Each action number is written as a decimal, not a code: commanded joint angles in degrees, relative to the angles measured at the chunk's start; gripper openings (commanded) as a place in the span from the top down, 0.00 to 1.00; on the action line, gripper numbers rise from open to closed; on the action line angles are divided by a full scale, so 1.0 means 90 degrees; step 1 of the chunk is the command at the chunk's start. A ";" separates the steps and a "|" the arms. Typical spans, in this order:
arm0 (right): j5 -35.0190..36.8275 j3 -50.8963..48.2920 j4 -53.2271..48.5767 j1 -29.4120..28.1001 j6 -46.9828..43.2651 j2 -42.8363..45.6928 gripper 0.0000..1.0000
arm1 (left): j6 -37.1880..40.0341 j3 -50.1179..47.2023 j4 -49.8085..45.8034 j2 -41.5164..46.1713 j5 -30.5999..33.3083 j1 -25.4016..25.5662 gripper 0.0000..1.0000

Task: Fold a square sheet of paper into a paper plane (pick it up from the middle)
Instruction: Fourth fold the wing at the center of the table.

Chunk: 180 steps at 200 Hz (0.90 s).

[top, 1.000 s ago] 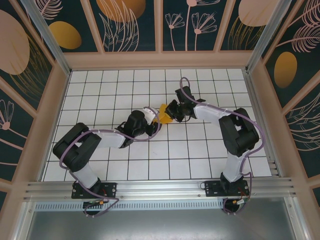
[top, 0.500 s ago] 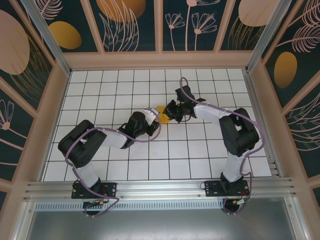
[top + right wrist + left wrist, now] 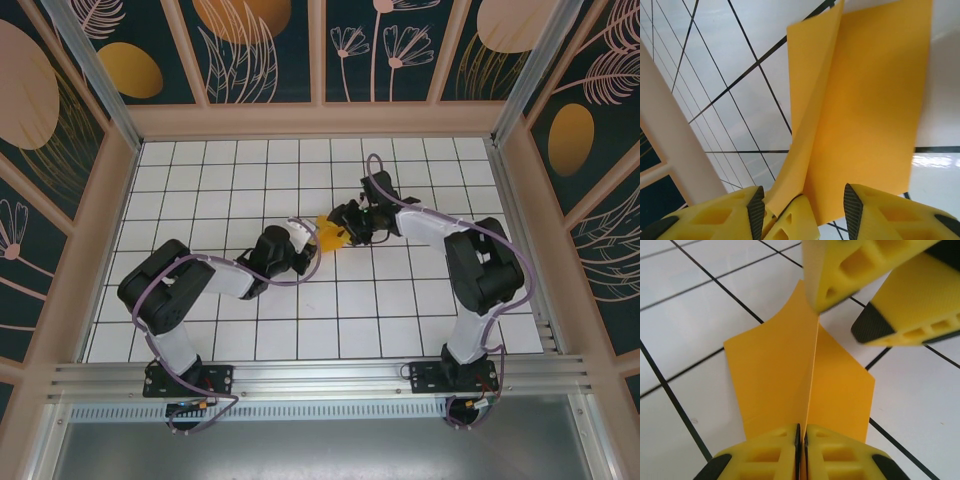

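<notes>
Two fingers of the left gripper (image 3: 801, 440): squeezed together, pinching the near end of the paper's crease.
Sheet of paper (image 3: 770, 375): orange, folded down the centre, flaps splayed out, right at the middle of the desk (image 3: 200, 180); can't tell if it touches.
Right gripper (image 3: 804, 200): just past the desk's middle, fingers apart, no paper between them.

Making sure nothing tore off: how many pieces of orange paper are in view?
1. The orange paper, folded, is mid-table, its crease pinched in the left gripper, its other end free of the open right gripper. A scrap beneath it could be hidden.
</notes>
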<state>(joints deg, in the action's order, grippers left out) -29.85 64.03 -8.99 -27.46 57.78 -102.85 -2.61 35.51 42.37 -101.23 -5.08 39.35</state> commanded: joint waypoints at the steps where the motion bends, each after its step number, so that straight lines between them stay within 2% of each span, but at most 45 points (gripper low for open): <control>1: 0.0032 -0.0316 0.0372 0.0001 -0.0663 0.0475 0.51 | -0.0619 -0.0228 0.0466 -0.0051 -0.0356 0.0002 0.85; 58: -0.0051 -0.1307 0.1114 -0.0009 -0.0972 0.0902 0.59 | -0.1099 -0.0325 0.0451 -0.0083 -0.0478 0.0010 0.84; 84: -0.0159 -0.1405 0.1241 -0.0041 -0.1016 0.0759 0.67 | -0.1312 -0.0314 0.0457 -0.0162 -0.0618 0.0003 0.85; 109: -0.0291 -0.1312 0.1372 -0.0110 -0.1163 0.0529 0.71 | -0.1577 -0.0211 0.0370 -0.0259 -0.0809 0.0012 0.87; 157: -0.0522 -0.1239 0.1618 -0.0146 -0.1805 0.0150 0.72 | -0.2306 -0.0008 0.0174 -0.0402 -0.1136 0.0006 0.91; 180: -0.0555 -0.1263 0.1720 -0.0142 -0.2045 0.0049 0.69 | -0.2629 0.0021 0.0147 -0.0441 -0.1213 0.0003 0.91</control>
<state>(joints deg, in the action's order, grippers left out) -33.12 52.03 3.66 -28.60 43.75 -101.12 -21.50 34.57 44.29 -104.22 -13.58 39.35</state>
